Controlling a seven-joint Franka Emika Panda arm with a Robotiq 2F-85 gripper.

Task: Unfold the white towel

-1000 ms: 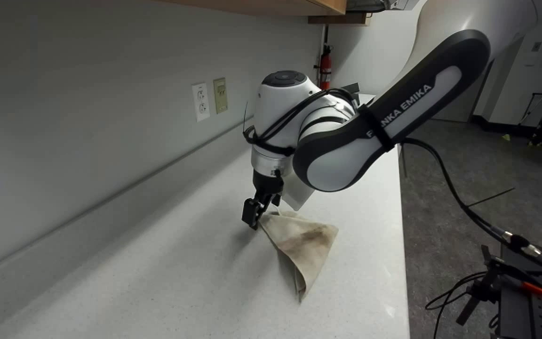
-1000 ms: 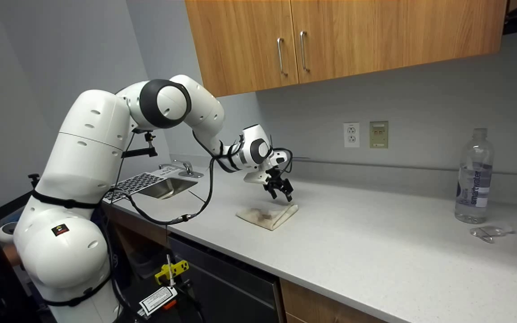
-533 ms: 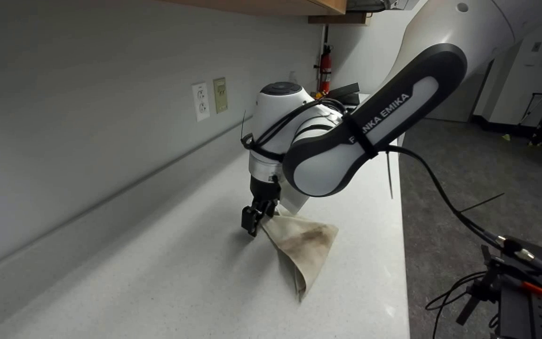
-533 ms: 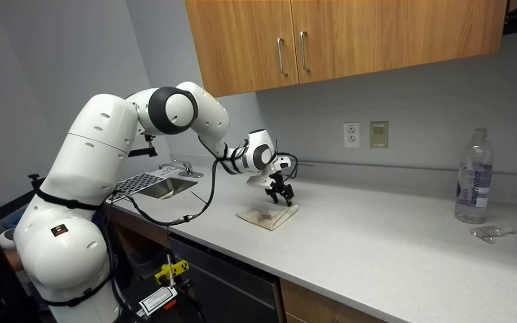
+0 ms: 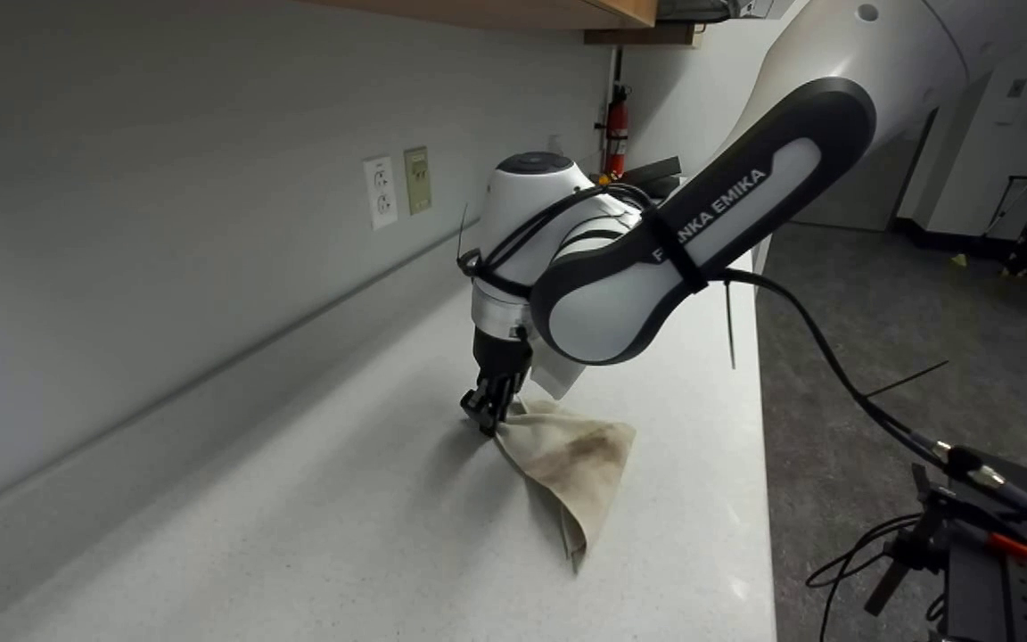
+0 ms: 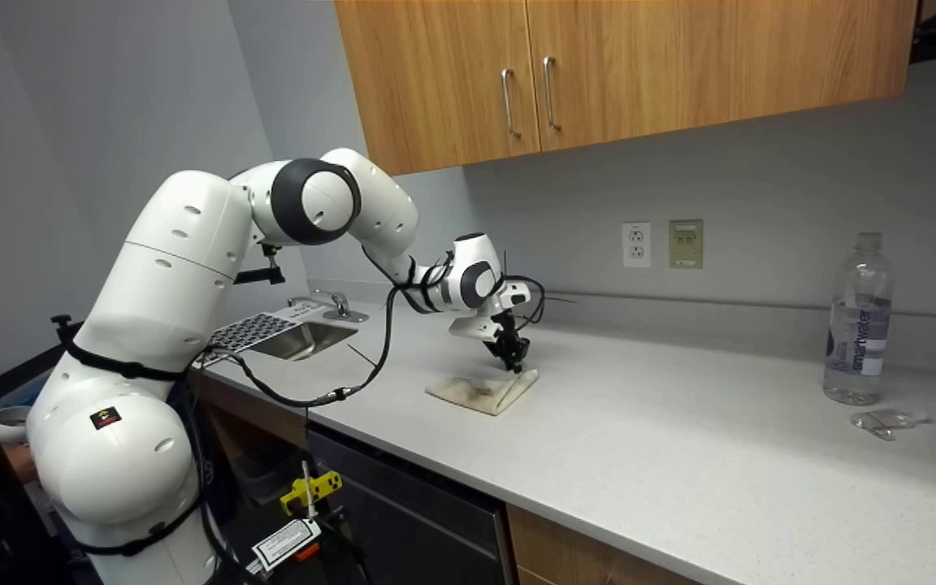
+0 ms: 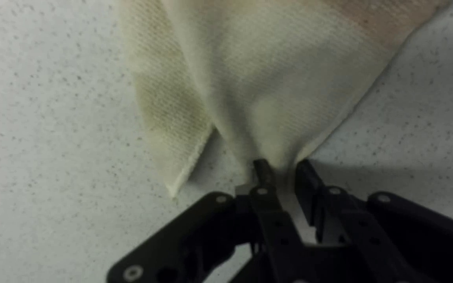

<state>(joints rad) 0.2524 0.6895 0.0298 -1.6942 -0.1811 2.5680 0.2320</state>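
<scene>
The white towel [image 5: 571, 468], stained brown, lies folded on the counter in both exterior views, roughly triangular. My gripper [image 5: 489, 428] points down at its wall-side corner. In the wrist view the towel [image 7: 289, 70] narrows into creases that run between the two dark fingertips, and cloth is gathered between them. The gripper [image 7: 283, 169] has come together round this bunched corner. A second, loose corner of the cloth lies flat left of the fingers [image 7: 264, 173]. In an exterior view the gripper [image 6: 514, 368] is low at the towel's back edge. The pinched tip is partly hidden.
A water bottle [image 6: 858, 325] and a clear plastic piece [image 6: 886, 421] stand and lie further along the counter [image 6: 679, 455]. The grey wall [image 5: 210, 223] runs behind, with a cabinet [image 6: 639, 65] overhead. A sink [image 6: 303, 340] lies on the robot's side.
My gripper has come down to the towel's corner, and its fingers have drawn together with cloth gathered between them. The towel's near edge has shifted slightly toward the wall.
</scene>
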